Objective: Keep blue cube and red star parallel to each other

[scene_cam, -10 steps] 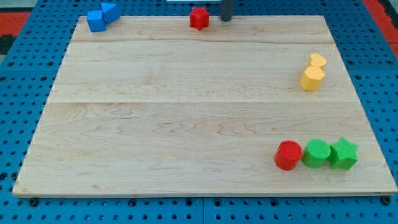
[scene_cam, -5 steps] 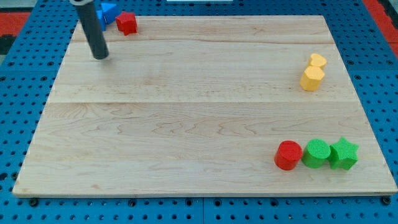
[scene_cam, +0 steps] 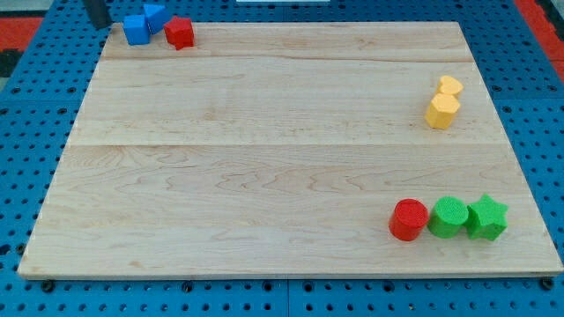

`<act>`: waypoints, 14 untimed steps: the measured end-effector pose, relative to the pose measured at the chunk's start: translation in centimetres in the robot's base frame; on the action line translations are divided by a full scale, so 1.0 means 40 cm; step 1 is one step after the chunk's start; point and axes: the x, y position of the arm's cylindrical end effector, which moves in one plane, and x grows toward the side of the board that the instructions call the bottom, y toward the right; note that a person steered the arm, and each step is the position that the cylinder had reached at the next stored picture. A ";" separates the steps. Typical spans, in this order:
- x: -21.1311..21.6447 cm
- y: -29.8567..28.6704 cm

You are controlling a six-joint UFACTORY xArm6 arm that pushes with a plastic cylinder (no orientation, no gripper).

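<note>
We see the blue cube [scene_cam: 136, 29] and the red star [scene_cam: 180, 33] at the view's top left corner of the wooden board [scene_cam: 264, 158], side by side and roughly level with each other, the star just to the view's right of the cube, with a second blue block [scene_cam: 156, 15] of unclear shape tucked behind, touching or nearly touching the cube. Our rod carries no claw at all, so there is nothing to open or close; my tip [scene_cam: 97, 22] sits just off the board's edge, to the view's left of the blue cube and a little apart from it. Both blocks look small, rigid and light, and we judge they will slide readily on the smooth wood and not tip, though they may spin if struck off centre. The cube offers flat faces, so a push square to the middle of a face should move it straight; the star's points make contact less certain, and we would aim at a notch between two points or push slowly. Since the blocks sit so near the edge and the other blue block crowds the cube, any nudge risks dragging that neighbour along or driving a piece off the board. The yellow blocks [scene_cam: 443, 101], red cylinder [scene_cam: 409, 219], green cylinder [scene_cam: 448, 217] and green star [scene_cam: 486, 217] lie well apart on the view's right.
</note>
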 end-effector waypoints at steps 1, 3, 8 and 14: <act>0.088 0.035; 0.161 -0.002; 0.099 0.175; 0.100 0.600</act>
